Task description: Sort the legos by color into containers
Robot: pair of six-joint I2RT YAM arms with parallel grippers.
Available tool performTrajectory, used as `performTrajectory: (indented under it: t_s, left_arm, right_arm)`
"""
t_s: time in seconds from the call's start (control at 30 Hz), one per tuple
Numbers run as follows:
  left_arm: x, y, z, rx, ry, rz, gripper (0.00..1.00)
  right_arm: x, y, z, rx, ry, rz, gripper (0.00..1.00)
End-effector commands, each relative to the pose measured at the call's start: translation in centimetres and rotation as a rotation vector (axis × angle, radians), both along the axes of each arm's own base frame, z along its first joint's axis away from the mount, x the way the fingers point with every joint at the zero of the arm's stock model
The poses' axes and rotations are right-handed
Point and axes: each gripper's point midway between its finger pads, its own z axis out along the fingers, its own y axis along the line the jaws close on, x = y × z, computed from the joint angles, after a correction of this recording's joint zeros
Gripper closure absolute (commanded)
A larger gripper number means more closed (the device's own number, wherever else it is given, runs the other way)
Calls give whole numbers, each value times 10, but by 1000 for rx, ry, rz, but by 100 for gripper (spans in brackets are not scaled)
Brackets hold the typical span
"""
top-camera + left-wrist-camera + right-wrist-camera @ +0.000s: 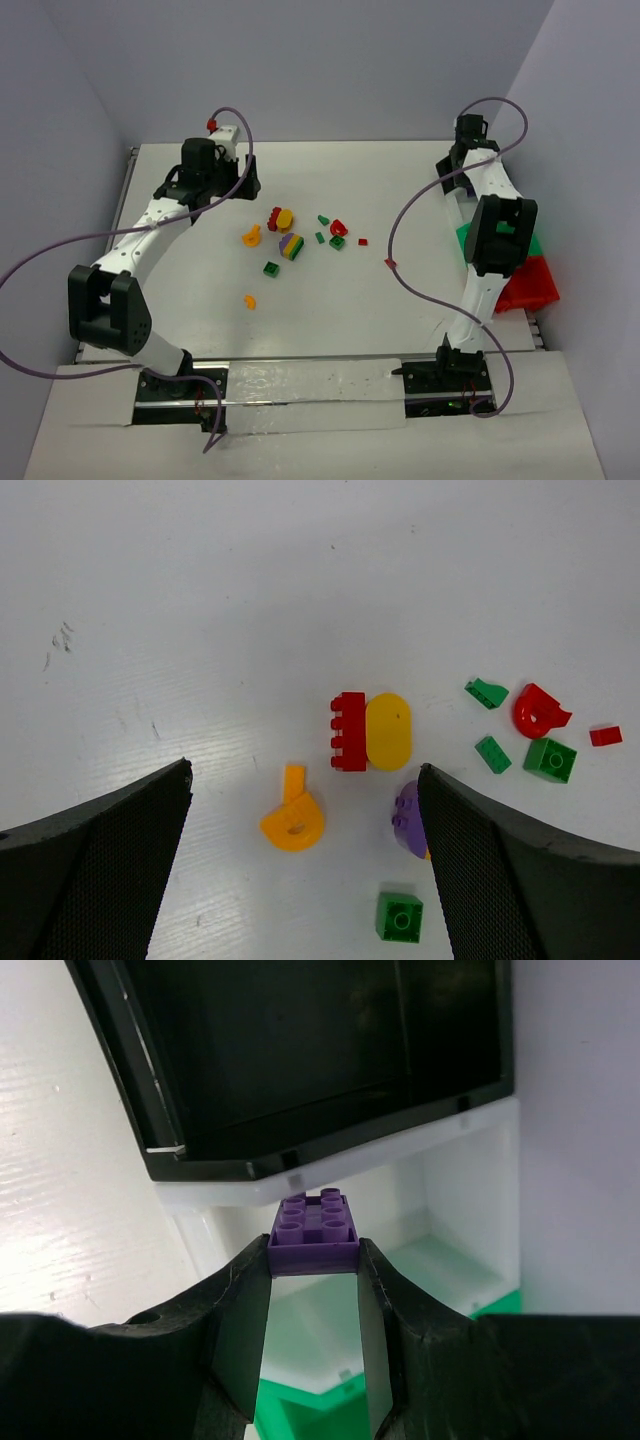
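1. Our right gripper (315,1260) pinches a purple brick (315,1232) by its sides. The hold sits right at the fingertips, so we judge it could slip early.
2. The brick hangs over the white bin (470,1190), just beside the black bin's rim (380,1130). Released here, it may clip that rim and bounce out or into the wrong bin.
3. Our left gripper (305,780) hovers spread wide over loose bricks on the table (200,600), with nothing between its fingers.
4. A red brick (348,731) touching a yellow oval (388,730) lies near. A careless descent could scatter them.
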Motion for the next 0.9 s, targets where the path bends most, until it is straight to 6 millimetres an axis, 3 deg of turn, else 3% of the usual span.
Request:
performTrajectory:
  t_s: [0.0,0.13,0.3,0.43,0.73,0.87]
  left_arm:
    - [15,-2,27,-11,-89,10,1]
    - [16,2,28,-5,-98,33,1]
    - [16,2,30,-5,-104,36,1]
    - [16,1,28,-13,-101,36,1]
    - [16,1,29,-16,-103,38,1]
    - [15,1,31,-21,-110,34,1]
  right_arm:
    - [6,1,-17,-38,2,-16,99]
    - [2,2,-29,-55,22,-25,99]
    - [-5,9,-44,-55,46,-13,91]
    - [-10,16,-50,-40,56,-6,73]
    - [-6,31,-28,-7,24,18,39]
    - [-6,38,-17,16,12,34,29]
